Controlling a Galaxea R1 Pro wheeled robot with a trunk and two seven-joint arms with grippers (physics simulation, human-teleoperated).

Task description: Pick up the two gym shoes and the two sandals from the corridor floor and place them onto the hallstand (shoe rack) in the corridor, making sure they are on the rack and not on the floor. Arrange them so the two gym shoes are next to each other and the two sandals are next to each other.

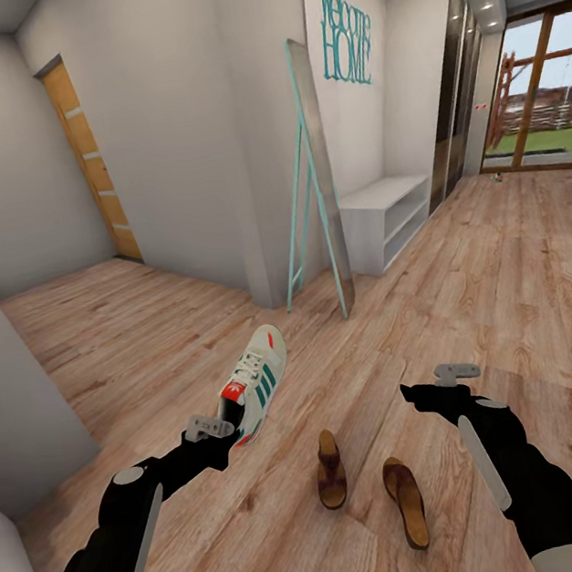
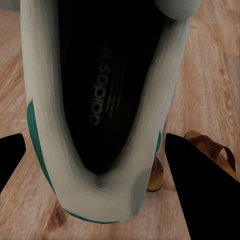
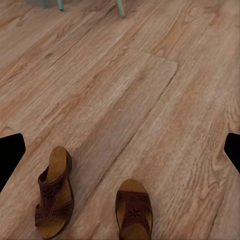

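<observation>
the left hand (image 1: 223,425) grips the gym shoe (image 1: 256,378) at its heel (fingers either side); keep it level above the sandals (image 1: 331,469).

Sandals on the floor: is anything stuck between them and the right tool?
Nothing visible is. The right tool hangs open above bare floor, and both sandals lie back and to the left of its fingers with only planks between. The gym shoe is off at the left tool.
</observation>
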